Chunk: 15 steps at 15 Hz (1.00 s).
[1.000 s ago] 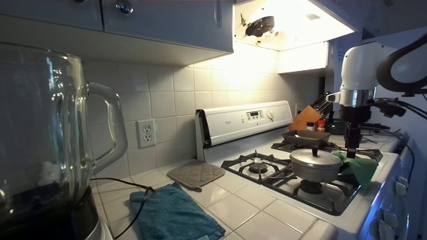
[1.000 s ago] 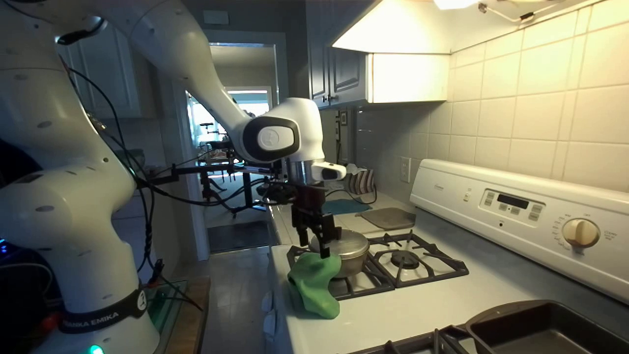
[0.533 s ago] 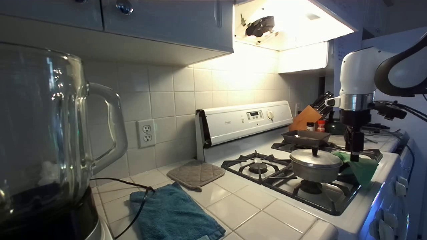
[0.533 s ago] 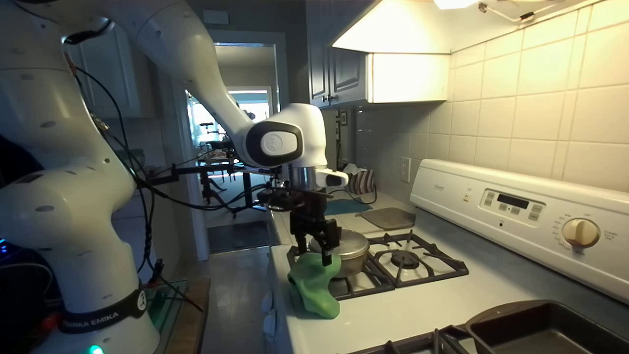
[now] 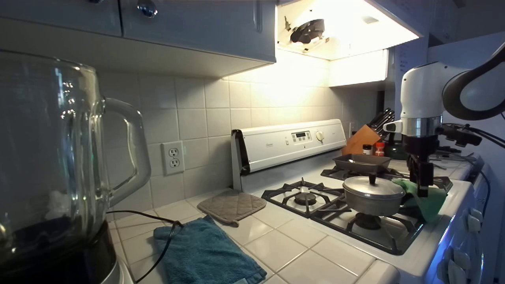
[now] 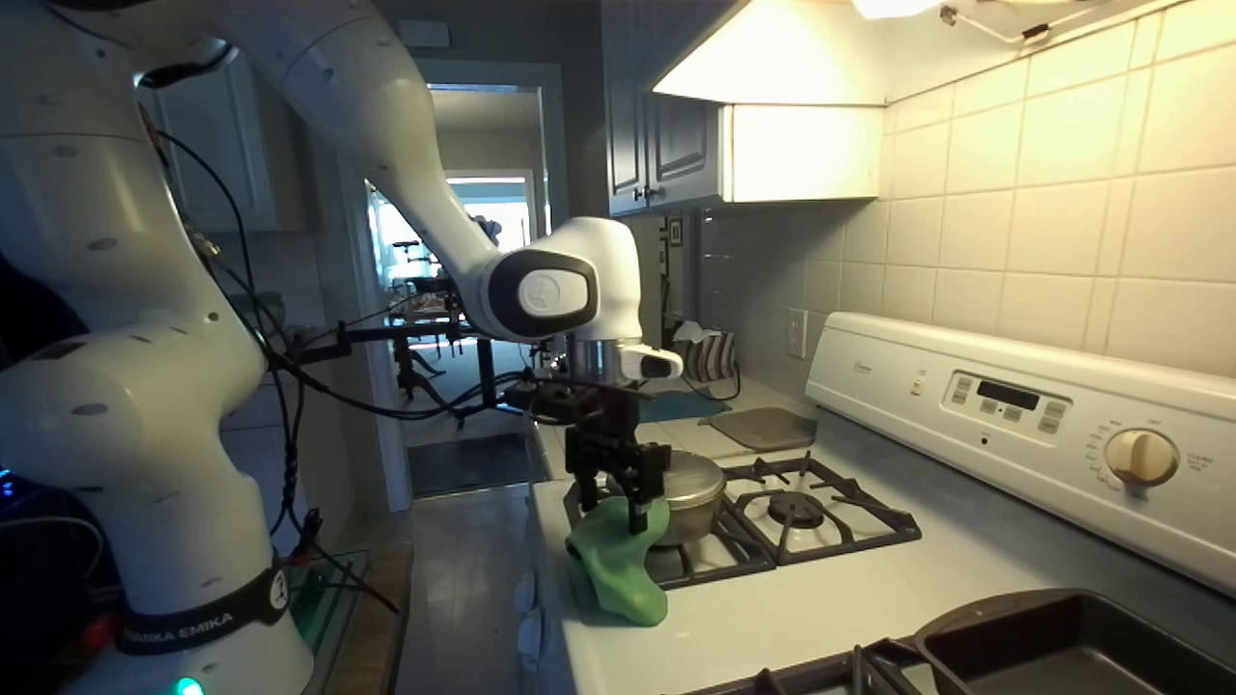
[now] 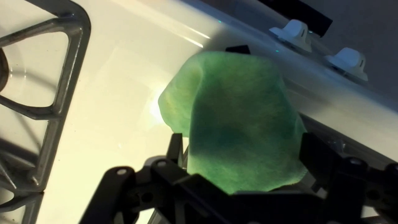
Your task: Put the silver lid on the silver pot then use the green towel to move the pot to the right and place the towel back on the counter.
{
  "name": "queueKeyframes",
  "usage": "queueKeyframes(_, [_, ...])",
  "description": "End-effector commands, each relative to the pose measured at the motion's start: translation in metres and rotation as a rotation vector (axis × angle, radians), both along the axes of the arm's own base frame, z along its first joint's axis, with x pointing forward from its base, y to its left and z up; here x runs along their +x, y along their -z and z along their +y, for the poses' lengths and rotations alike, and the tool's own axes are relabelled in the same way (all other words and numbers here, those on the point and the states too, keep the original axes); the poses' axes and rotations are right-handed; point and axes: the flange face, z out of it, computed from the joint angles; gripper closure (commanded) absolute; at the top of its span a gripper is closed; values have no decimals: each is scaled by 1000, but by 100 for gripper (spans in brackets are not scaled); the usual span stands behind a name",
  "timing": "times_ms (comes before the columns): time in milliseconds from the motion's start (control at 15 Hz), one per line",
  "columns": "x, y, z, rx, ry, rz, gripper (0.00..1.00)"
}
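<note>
The end effector [image 7: 242,140] is being held astride the green towel [image 7: 239,119], jaws wide apart and empty, presumably so the silver pot [image 5: 373,202] can be gripped through it

A lit range hood [image 6: 782,58] casts a warm glow across a tiled wall [image 6: 1043,232], while shadowed kitchen cabinets [image 5: 197,27] hang above a 2-socket outlet [image 5: 173,157]. Near a door frame [image 6: 551,135], a dark mat [image 6: 470,471] lies on the floor [image 6: 463,569], with a brighter room [image 6: 480,125] visible beyond.

Arm [image 6: 410,183] bent, wrist [image 6: 613,275] pointing down, fingers [image 7: 314,153] spread apart.
</note>
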Motion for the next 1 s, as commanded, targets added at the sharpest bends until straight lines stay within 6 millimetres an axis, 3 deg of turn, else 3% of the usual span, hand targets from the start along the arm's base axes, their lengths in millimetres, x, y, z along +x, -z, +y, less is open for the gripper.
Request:
queueKeyframes(0, [6,7,4,-14,-38,5,9])
queueKeyframes(133, [7,10,6,-12,-44,8,11])
queueKeyframes(400, [10,16,8,-6,-50,10,3])
queueKeyframes(533, [12,18,9,-4,-51,5,7])
queueKeyframes(667, [15,20,10,-1,-54,1,32])
queueKeyframes(733, [16,21,11,2,-55,-2,32])
queueKeyframes(933, [20,23,12,6,-60,-7,54])
